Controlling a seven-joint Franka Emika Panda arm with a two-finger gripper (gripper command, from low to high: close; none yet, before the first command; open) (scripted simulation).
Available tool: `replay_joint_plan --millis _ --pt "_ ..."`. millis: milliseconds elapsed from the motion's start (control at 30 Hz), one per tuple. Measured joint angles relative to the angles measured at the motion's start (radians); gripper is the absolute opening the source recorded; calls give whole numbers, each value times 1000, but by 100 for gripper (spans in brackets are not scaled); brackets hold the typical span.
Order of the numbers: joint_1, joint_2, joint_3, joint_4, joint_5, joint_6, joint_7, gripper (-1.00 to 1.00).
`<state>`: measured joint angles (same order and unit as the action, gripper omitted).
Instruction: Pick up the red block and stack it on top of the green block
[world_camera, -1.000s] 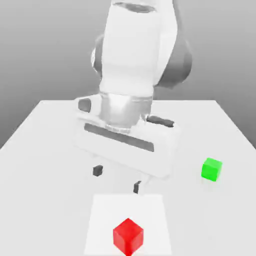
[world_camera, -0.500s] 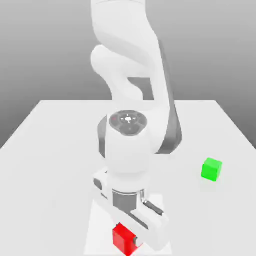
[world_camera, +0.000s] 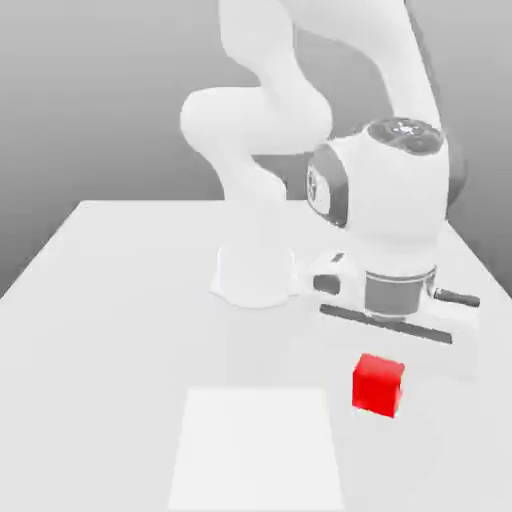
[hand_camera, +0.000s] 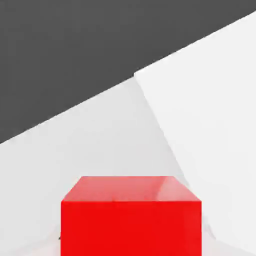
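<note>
Red block (world_camera: 378, 384) hangs directly under the hand of the arm (world_camera: 385, 215), raised clear of the tabletop (world_camera: 120, 300) in the exterior view, over the half of the table toward the exterior view's right and somewhat nearer the front edge than the back. Gripper (world_camera: 380, 372) is clamped narrow on the red block; the fingers themselves sit behind the cube and cannot be made out, but the block rides in the air beneath the wrist with nothing else bearing it. Hand view confirms: red block (hand_camera: 131, 216) sits close under the camera, top face and one side face showing, level and square to the hand. A paler square patch (world_camera: 258, 450) lies on the tabletop by the front edge, off to the exterior view's left of the carried cube; nothing rests on it. Green block cannot be placed from here; I judge the arm or the red cube may be screening it. Step in hand, by my reading: pick is done, carry is under way. Next move calls for bringing the cube squarely over the green one, lowering until the faces meet flush, then opening. Main risk is an off-centre set-down, since the base is a cube of about the same size.
</note>
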<state>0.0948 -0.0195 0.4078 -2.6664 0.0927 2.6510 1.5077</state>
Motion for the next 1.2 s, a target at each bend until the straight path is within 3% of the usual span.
replay_joint_plan --millis 333,400,633,833,867,1067,1200 --pt "337 -237 147 -219 210 -2 -143 -100" --pt "356 -238 166 -237 208 16 -143 -100" --pt "289 -112 209 -238 72 141 -48 -100" --pt "251 42 176 -241 -178 276 125 -100" --pt "254 56 168 -241 -206 287 144 100" --pt "255 63 165 -241 -220 292 154 100" --pt "288 -14 178 -240 -77 228 55 100"
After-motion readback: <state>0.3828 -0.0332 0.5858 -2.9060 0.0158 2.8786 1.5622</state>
